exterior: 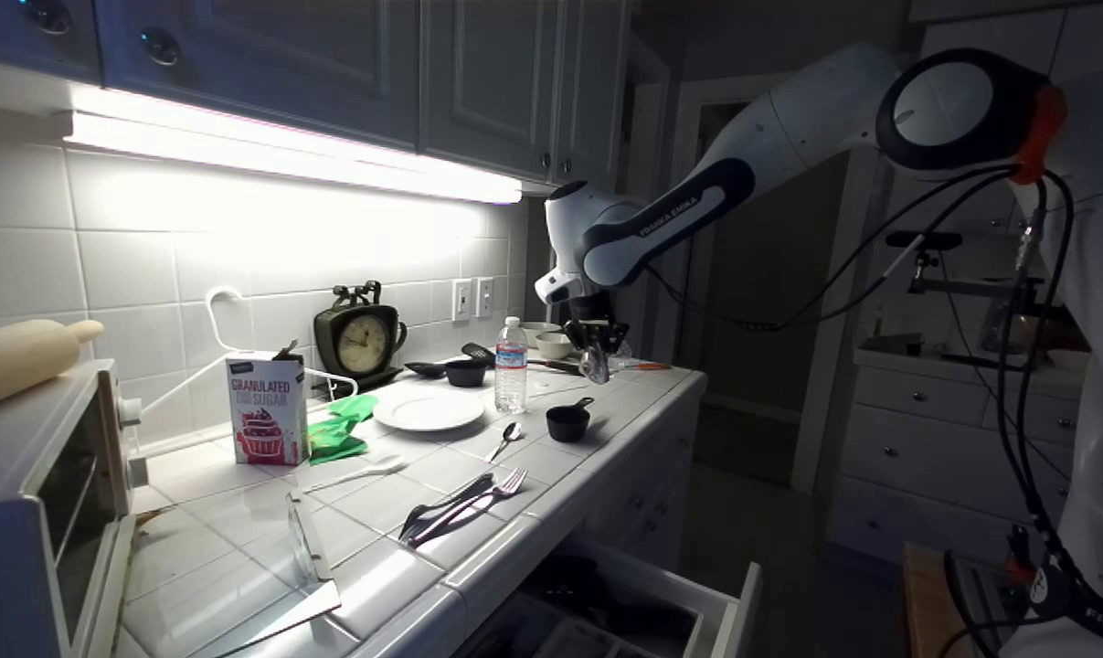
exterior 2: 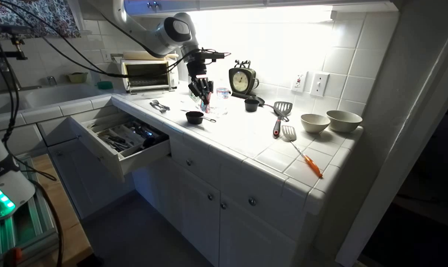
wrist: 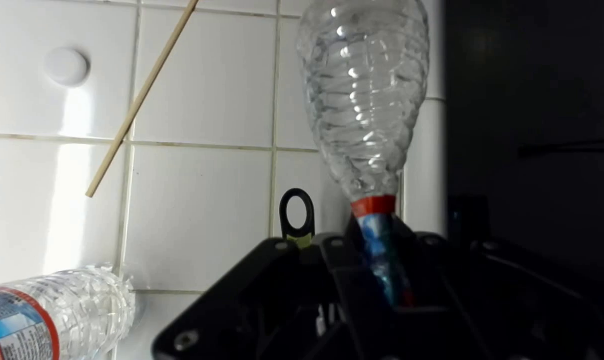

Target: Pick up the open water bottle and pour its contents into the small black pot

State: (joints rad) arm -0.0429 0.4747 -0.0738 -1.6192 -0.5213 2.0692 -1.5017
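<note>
My gripper [exterior: 597, 331] is shut around a clear plastic water bottle [exterior: 595, 364], squeezed at its label. In the wrist view the held bottle [wrist: 367, 95] reaches up from the fingers [wrist: 372, 250]; its mouth is out of view. It is held above the counter and looks well tilted in the exterior views [exterior 2: 206, 107]. A small black pot [exterior: 567, 422] with a looped handle stands near the counter's front edge, also in an exterior view [exterior 2: 195, 117], beside and below my gripper. A black handle loop [wrist: 296, 212] shows beside the fingers.
A second labelled bottle [exterior: 511, 370] stands upright close to the gripper. Another black cup [exterior: 465, 372], a white plate [exterior: 429, 409], a clock [exterior: 359, 338] and a sugar carton [exterior: 268, 411] stand around. A white cap [wrist: 66, 66] and thin stick [wrist: 141, 100] lie below. A drawer [exterior 2: 123, 141] is open.
</note>
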